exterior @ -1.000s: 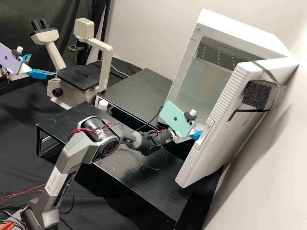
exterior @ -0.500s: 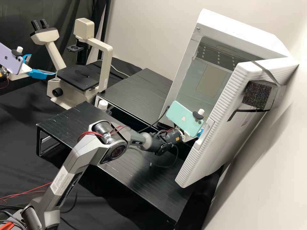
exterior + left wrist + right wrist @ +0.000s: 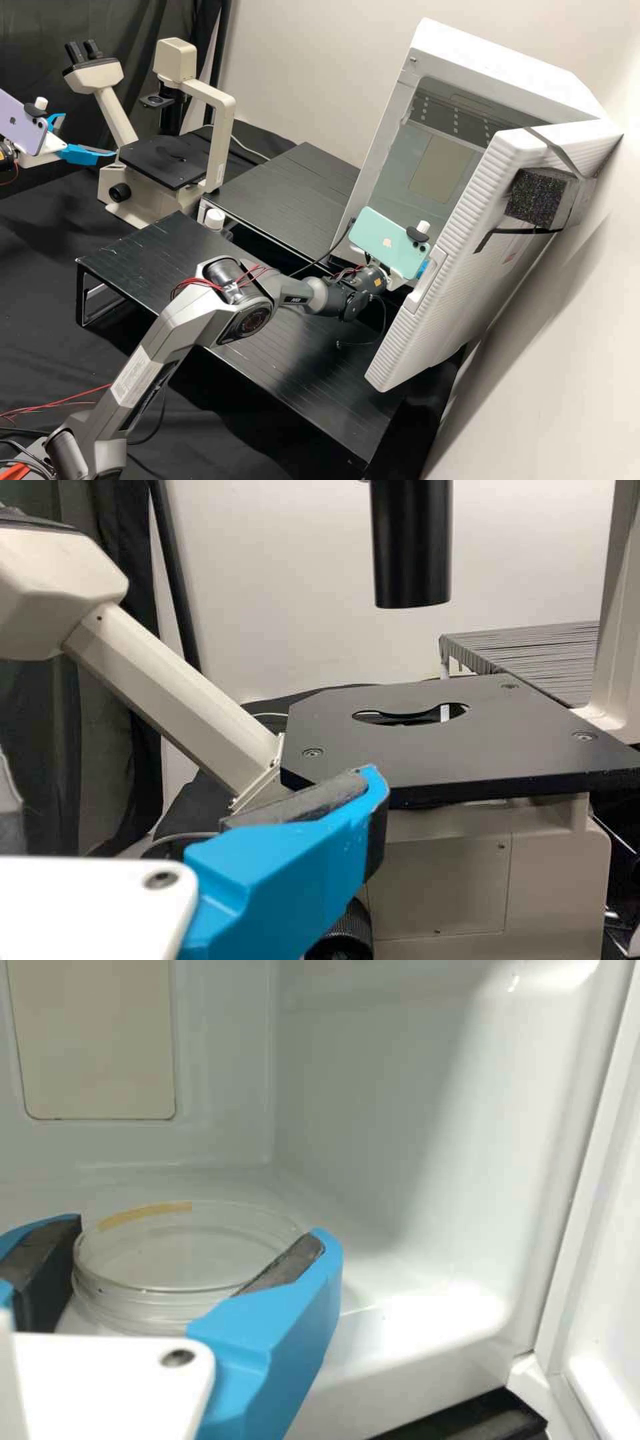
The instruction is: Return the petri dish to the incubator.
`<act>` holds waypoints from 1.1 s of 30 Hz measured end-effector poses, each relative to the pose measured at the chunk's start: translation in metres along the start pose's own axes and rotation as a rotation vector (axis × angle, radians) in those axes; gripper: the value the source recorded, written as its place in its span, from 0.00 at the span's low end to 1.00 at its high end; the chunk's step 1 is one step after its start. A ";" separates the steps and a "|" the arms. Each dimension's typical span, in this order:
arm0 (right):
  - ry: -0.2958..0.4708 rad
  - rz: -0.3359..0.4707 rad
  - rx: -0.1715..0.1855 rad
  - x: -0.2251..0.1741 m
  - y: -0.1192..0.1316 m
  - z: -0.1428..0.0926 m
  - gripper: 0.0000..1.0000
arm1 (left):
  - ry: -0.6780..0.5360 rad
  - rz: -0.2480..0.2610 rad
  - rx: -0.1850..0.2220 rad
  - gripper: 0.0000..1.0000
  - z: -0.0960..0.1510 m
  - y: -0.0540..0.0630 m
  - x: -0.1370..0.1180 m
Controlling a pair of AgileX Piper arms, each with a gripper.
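High view has the left gripper (image 3: 89, 135), spread apart, near the microscope (image 3: 163, 160) and, farther right, the incubator (image 3: 500, 60), where the right wrist view shows the right gripper (image 3: 200, 1232) clamped on the petri dish (image 3: 185, 1260), which could tilt if released before sitting flat.

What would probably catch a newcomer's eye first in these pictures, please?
Probably the white boxy incubator, its ribbed door standing open at the high view's right. Next, the mint-green phone on the right arm before it, and the clear round petri dish inside, between the right gripper's blue fingers. The cream microscope stands at upper left.
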 end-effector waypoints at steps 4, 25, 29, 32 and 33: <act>-0.004 -0.009 0.012 0.003 -0.002 -0.003 0.00 | 0.000 0.000 0.000 1.00 0.000 0.000 0.000; 0.024 -0.026 0.028 0.042 -0.015 0.000 1.00 | 0.000 0.000 0.000 1.00 0.000 0.000 0.000; 0.025 -0.028 0.032 0.042 -0.015 0.000 1.00 | 0.000 0.000 0.000 1.00 0.000 0.000 0.000; 0.024 -0.033 0.035 0.042 -0.016 0.000 1.00 | 0.000 0.000 0.000 1.00 0.000 0.000 0.000; 0.021 -0.035 0.035 0.042 -0.016 0.000 1.00 | 0.000 0.000 0.000 1.00 0.000 0.000 0.000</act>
